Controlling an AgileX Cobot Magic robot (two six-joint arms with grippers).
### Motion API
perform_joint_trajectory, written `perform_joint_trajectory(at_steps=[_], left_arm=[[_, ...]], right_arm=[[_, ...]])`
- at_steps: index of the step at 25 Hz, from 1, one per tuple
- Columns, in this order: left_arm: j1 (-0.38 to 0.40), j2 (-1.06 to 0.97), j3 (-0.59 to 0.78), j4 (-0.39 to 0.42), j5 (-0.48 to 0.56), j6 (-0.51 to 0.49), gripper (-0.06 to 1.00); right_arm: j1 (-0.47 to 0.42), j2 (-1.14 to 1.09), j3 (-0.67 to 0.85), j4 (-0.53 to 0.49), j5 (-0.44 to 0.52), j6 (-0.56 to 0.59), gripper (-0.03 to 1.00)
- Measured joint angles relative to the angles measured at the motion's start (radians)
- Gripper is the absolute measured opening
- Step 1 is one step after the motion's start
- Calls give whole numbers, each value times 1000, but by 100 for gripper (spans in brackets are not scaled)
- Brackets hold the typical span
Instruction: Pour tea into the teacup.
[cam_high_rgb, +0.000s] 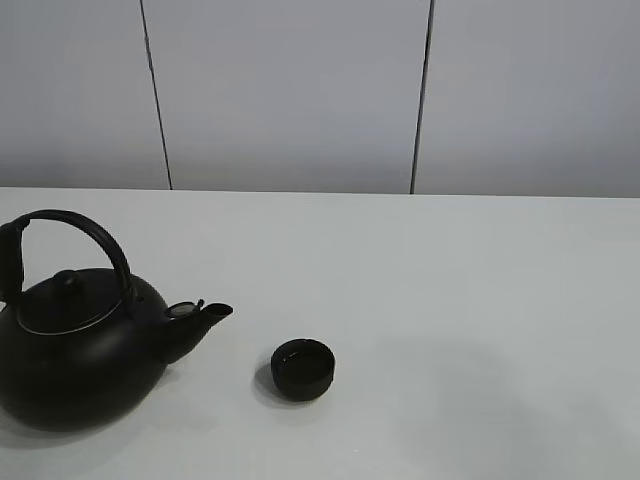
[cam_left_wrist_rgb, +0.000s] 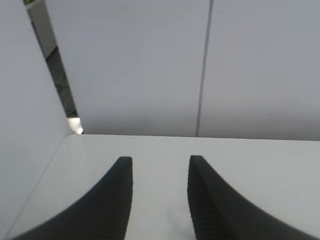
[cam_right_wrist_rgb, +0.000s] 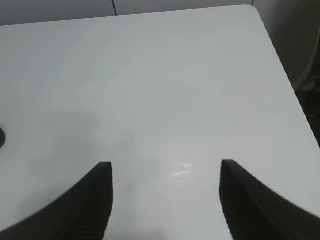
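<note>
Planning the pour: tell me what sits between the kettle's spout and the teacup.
Nothing: only bare white table separates the kettle's spout from the teacup, as the exterior high view shows.

only the gripper fingers show, and only in the two wrist views. the left arm's black two-fingered gripper (cam_left_wrist_rgb: 160, 165) has a pair of matte black fingers (cam_left_wrist_rgb: 117, 200) shaped like curved horns, broad at the base and narrowing to blunt squared tips. fine ribbing runs along their inner faces. the right arm's black two-fingered gripper (cam_right_wrist_rgb: 166, 167) has the same dark, curved fingers (cam_right_wrist_rgb: 245, 200) with flat-cut tips and faint ridged texture on the inner edges.
</note>
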Motion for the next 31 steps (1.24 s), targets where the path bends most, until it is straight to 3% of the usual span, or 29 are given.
perform_joint_trajectory(at_steps=[2,5,11,15,25,31], left_arm=[[-1,-99,-12,-67,136,11,27],[-1,-253,4,-100,297,2,27],[-1,-546,160,-21,423,-45,27],[-1,-584,282,1,425,-65,27],[-1,-585,538,36,295,-64,27],[-62,-584,576,36,286,-64,27]], right_arm=[[0,0,0,0,0,0,43],[0,0,0,0,0,0,43],[0,0,0,0,-1,0,43],[0,0,0,1,0,0,43],[0,0,0,4,0,0,43],[0,0,0,4,0,0,43]])
